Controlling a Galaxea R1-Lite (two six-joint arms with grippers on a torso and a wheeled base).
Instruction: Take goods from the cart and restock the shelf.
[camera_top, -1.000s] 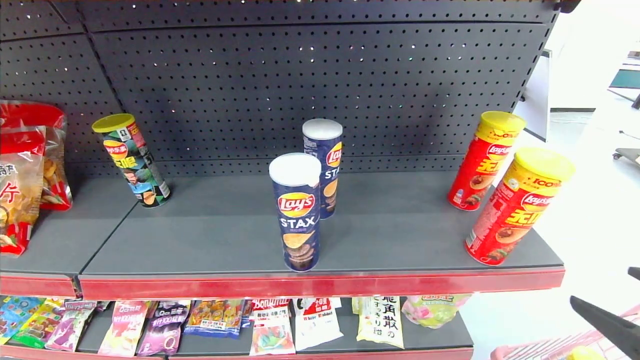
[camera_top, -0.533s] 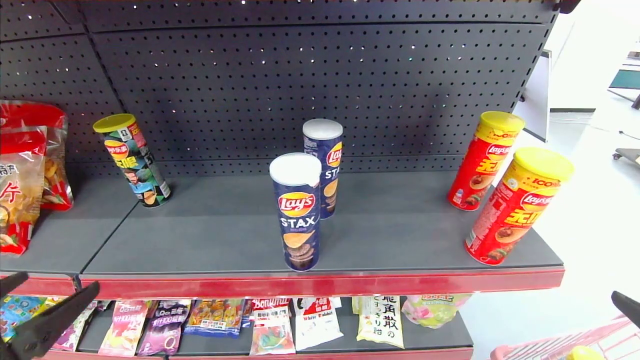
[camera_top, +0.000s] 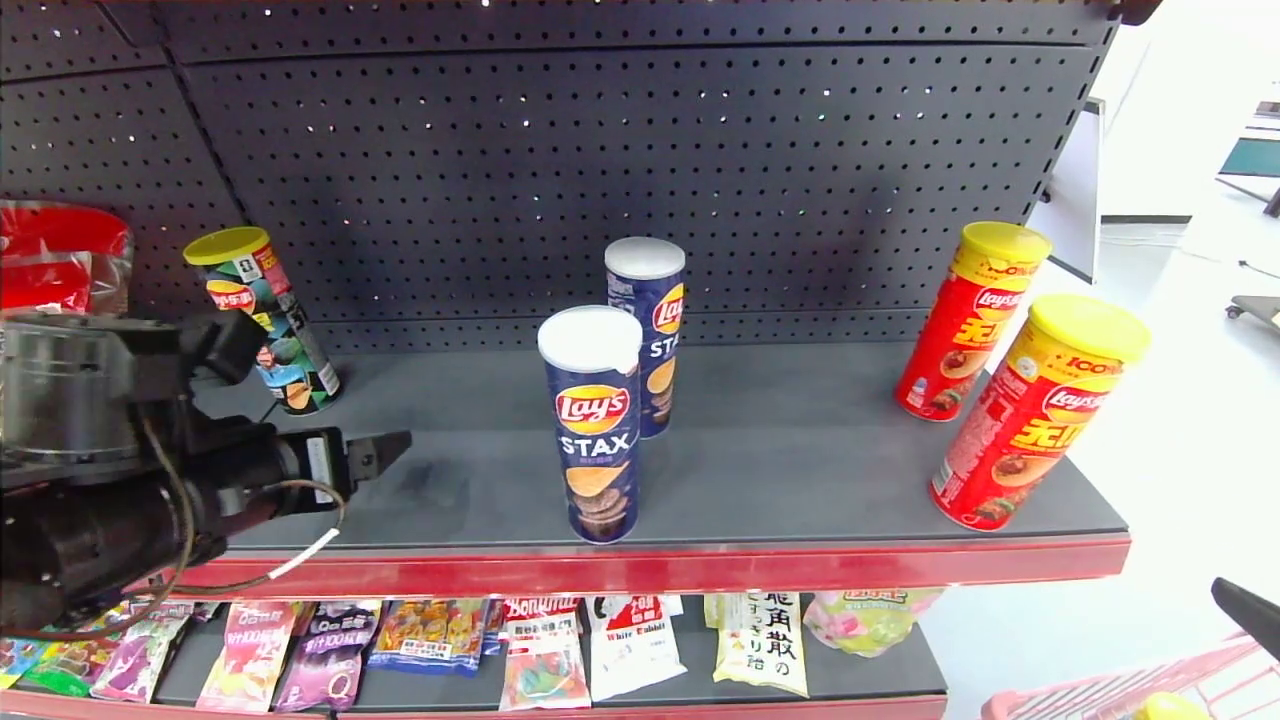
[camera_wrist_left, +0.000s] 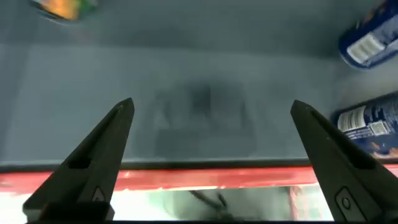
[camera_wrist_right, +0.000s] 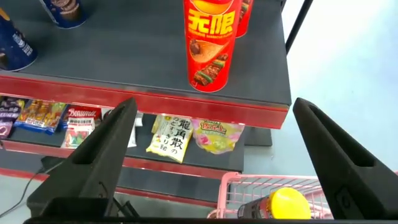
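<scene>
the left gripper (camera_wrist_left: 211, 104) hangs over the dark grey metal shelf board (camera_top: 780, 450), at about 8 o'clock from the middle of the head view. its two black fingers are spread wide and hold nothing; between them lie bare board and the red front strip (camera_top: 640, 570).

at its 3 o'clock stands the front blue cardboard crisp tube with a white lid (camera_top: 593, 425), upright and close to the strip. a second blue tube (camera_top: 650, 330) of the same kind stands just behind it at 1 o'clock; whether the two touch cannot be told. at 10 o'clock, near the perforated back panel (camera_top: 600, 180), a green-and-black tube with a yellow lid (camera_top: 265, 320) shows partly behind the left arm. at 3 o'clock, well apart from the blue pair, stand two red tubes with yellow lids: the front red tube (camera_top: 1035, 415) near the strip and the rear red tube (camera_top: 965, 320) behind it.

the right gripper (camera_wrist_right: 214, 102) is low at 4 o'clock, past the shelf's right end and near the pink wire cart (camera_wrist_right: 249, 179). its fingers are also wide apart and empty. in the cart sits a dark tube with a yellow lid (camera_wrist_right: 286, 202), apart from both fingers. coloured snack bags (camera_top: 540, 650) line the lower shelf at 6 o'clock.
</scene>
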